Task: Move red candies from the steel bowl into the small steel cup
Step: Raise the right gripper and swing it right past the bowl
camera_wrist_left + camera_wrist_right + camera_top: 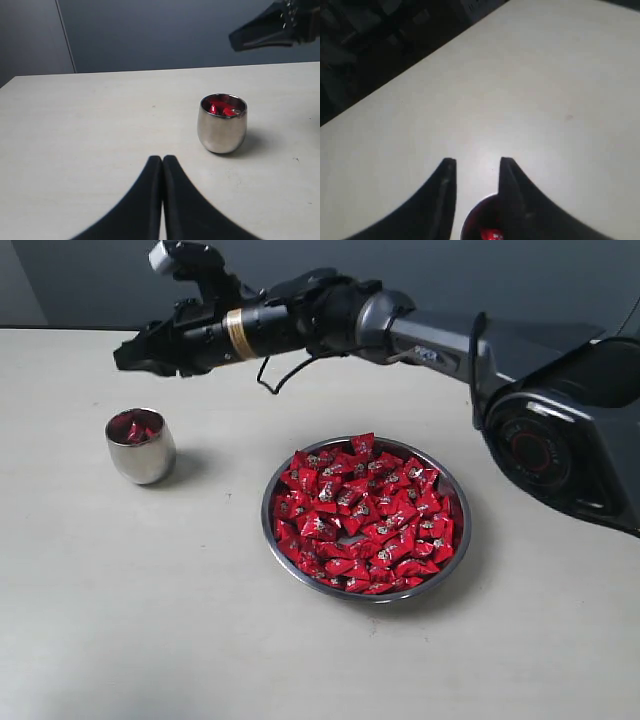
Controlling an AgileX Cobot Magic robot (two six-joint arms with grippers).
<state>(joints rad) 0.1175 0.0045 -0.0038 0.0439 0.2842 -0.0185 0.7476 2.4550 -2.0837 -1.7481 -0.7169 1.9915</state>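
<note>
Right hand (128,353) parted and apparently empty, poised above the small steel cup (141,447).
Jaws stand apart with nothing seen between them, though the right wrist view is dim, so a candy clinging to a pad cannot be ruled out. Cup stands on the bench (150,620) beneath the hand, mouth slightly behind the fingertips, some red candies (220,107) inside; the steel bowl (467,530), heaped with more, lies well apart toward the arm's base. Risk: a descent here would likely catch the rim and topple the rounded cup; a candy released this high may bounce clear. Left hand (162,159) clenched, apart from the cup.
</note>
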